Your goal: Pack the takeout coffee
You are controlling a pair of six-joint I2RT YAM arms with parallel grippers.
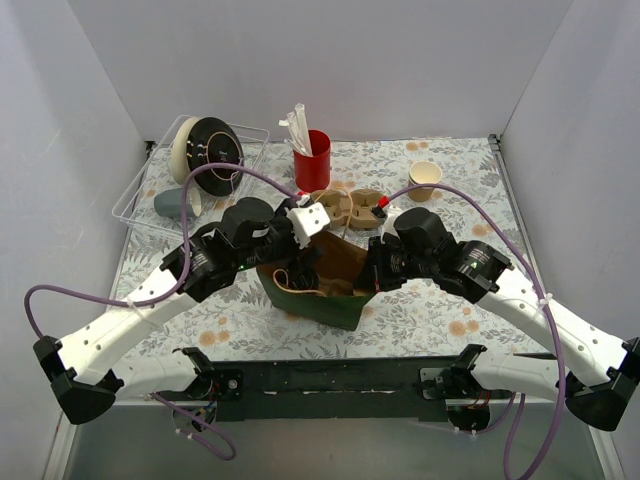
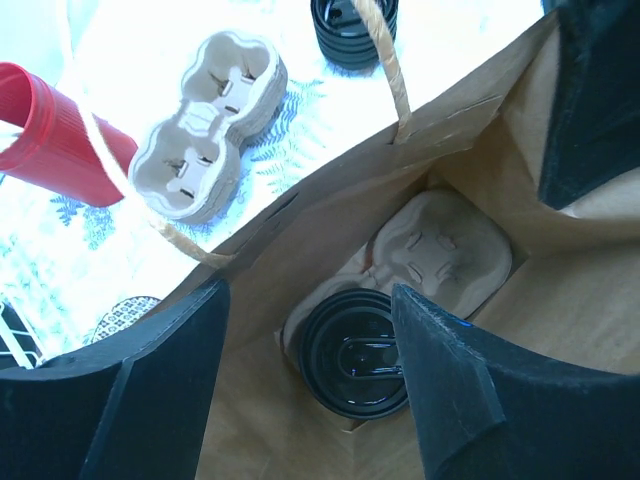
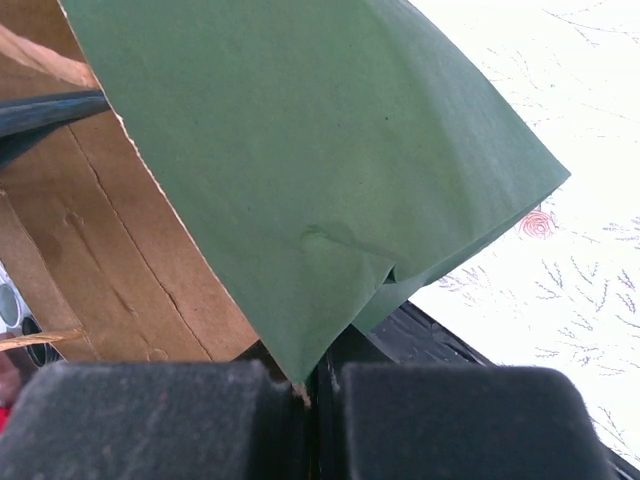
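The takeout coffee (image 2: 355,352), a cup seen from above with its round black lid on, stands in a pulp carrier (image 2: 445,245) at the bottom of the paper bag (image 1: 325,290), which is green outside and brown inside. My left gripper (image 2: 308,300) is open and empty, held over the bag's mouth above the cup; it also shows in the top view (image 1: 303,245). My right gripper (image 3: 315,385) is shut on the green edge of the bag (image 3: 320,180), at the bag's right side in the top view (image 1: 372,268).
A second pulp carrier (image 1: 350,207) lies behind the bag. A red cup with straws (image 1: 312,158), a pale tan lidless cup (image 1: 425,178), and a wire rack (image 1: 140,195) with plates and a grey-blue mug (image 1: 172,203) stand at the back. Black lids (image 2: 350,25) lie beside the bag.
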